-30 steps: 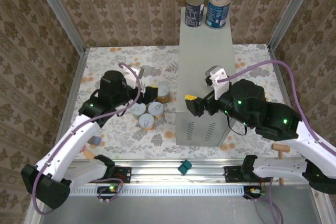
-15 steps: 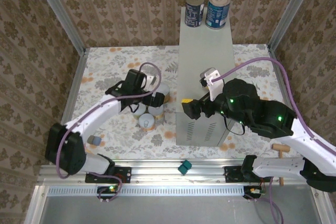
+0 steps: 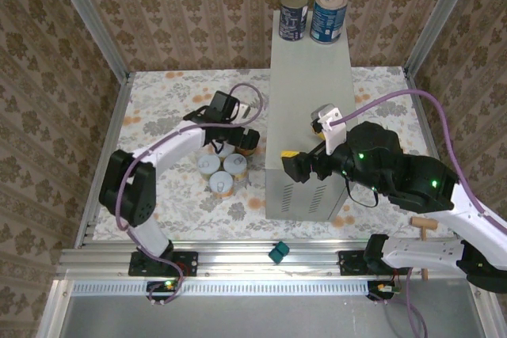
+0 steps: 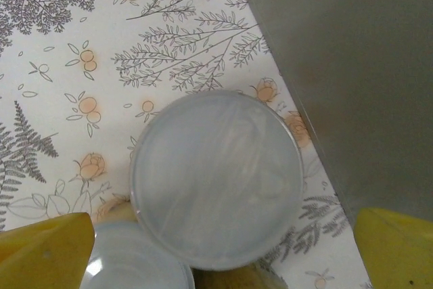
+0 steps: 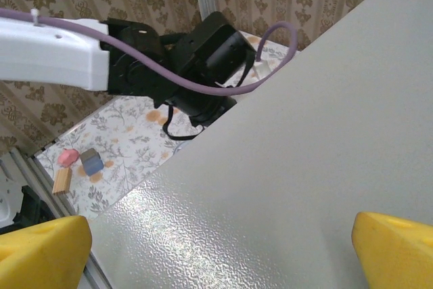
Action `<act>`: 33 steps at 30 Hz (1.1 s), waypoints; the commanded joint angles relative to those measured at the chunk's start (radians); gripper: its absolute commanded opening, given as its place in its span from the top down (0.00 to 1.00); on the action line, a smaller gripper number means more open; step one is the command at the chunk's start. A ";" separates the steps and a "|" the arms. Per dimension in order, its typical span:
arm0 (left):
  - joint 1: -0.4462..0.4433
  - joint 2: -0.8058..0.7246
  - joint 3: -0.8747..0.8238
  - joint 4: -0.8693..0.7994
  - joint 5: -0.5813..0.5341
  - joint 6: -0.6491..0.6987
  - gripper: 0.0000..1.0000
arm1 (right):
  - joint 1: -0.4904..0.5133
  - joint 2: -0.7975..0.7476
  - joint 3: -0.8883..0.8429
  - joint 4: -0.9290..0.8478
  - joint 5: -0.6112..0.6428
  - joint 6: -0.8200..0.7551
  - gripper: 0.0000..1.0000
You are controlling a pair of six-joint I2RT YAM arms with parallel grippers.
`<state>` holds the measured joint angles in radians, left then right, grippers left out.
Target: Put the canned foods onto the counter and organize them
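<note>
Two tall blue-labelled cans stand at the far end of the grey counter. Four short white-lidded cans sit together on the floral floor. A fifth short can stands just beside the counter's wall. My left gripper hangs open right above this can, with a yellow fingertip on either side of it. A neighbouring lid shows at the bottom. My right gripper hovers open over the counter top, with nothing between its fingers.
A teal block lies on the front rail and a wooden piece at the right. Small coloured blocks lie on the floor at the left. Patterned walls and metal posts enclose the floor.
My left arm has moved down and slightly right, carrying its gripper from over the can cluster to above the can beside the counter. My right gripper has barely shifted.
</note>
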<state>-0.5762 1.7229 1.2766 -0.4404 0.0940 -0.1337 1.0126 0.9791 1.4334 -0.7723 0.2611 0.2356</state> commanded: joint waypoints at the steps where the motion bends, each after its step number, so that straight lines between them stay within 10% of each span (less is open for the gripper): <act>1: -0.006 0.039 0.059 -0.047 -0.027 0.037 0.02 | 0.006 0.003 0.016 -0.032 -0.012 0.004 0.00; 33: 0.038 -0.073 0.095 -0.046 -0.012 0.051 0.28 | 0.006 -0.010 0.006 -0.014 -0.014 -0.004 0.00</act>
<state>-0.5583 1.7737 1.3495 -0.4877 0.0814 -0.1081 1.0130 0.9806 1.4334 -0.7925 0.2565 0.2352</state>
